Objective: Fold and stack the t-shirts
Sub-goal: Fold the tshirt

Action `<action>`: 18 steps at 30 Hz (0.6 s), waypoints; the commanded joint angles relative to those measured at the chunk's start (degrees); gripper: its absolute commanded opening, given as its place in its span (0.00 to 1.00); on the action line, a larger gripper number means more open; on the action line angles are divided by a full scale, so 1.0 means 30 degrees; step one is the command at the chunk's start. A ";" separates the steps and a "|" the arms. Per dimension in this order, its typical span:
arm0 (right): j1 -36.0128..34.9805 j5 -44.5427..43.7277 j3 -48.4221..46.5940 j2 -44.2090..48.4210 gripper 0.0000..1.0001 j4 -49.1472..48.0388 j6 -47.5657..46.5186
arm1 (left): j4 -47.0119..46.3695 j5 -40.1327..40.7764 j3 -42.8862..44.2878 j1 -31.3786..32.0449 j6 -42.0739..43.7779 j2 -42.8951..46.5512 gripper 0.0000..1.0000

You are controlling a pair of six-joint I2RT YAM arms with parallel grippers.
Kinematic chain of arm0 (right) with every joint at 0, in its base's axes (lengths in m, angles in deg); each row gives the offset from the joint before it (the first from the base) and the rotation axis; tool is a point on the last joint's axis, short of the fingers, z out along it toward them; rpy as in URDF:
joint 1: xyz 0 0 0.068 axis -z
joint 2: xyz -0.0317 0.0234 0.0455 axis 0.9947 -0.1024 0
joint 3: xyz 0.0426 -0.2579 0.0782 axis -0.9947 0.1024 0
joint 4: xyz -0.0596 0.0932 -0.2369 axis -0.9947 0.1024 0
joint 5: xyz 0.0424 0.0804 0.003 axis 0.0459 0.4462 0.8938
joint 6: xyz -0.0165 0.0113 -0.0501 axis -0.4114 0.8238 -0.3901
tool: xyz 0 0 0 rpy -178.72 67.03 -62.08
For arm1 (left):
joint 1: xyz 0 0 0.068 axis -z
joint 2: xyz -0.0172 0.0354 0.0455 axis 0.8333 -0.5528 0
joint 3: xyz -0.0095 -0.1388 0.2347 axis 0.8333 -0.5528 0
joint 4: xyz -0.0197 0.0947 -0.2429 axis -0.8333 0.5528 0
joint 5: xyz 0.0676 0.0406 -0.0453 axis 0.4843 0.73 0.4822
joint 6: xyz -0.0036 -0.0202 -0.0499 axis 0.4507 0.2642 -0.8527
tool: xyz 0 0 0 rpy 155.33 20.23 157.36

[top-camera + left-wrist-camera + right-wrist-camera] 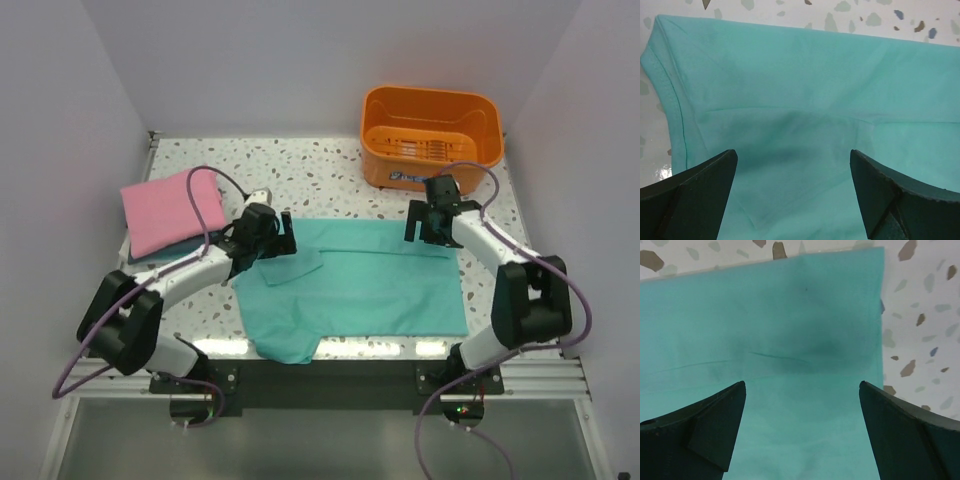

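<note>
Two look done, pink shirt [170, 212] stacked on dark blue shirt [138, 254] upper left; green shirt [370, 285] lies centre on the counter [300, 170], fold unfinished, our left tool [279, 239] and right tool [429, 227] wide above it.

Three t-shirts [370, 285], one basket [385, 150], two arms [190, 268]

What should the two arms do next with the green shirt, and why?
Probably lower and pinch the far edge of the teal t-shirt: the left gripper and right gripper hover open over its far corners, and it lies spread out, only partly folded.
</note>
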 commanded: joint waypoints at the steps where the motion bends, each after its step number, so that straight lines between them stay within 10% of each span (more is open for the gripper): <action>1: 0.0256 0.1287 -0.0643 -0.1548 0.99 -0.0773 0.1477 | -0.1734 -0.0733 0.0851 -0.0948 0.0621 -0.2016 1.00; 18: 0.1135 0.0791 -0.4212 -0.9109 0.98 -0.2651 0.1244 | -0.4171 -0.3665 0.5007 -0.4026 0.2408 -1.0135 1.00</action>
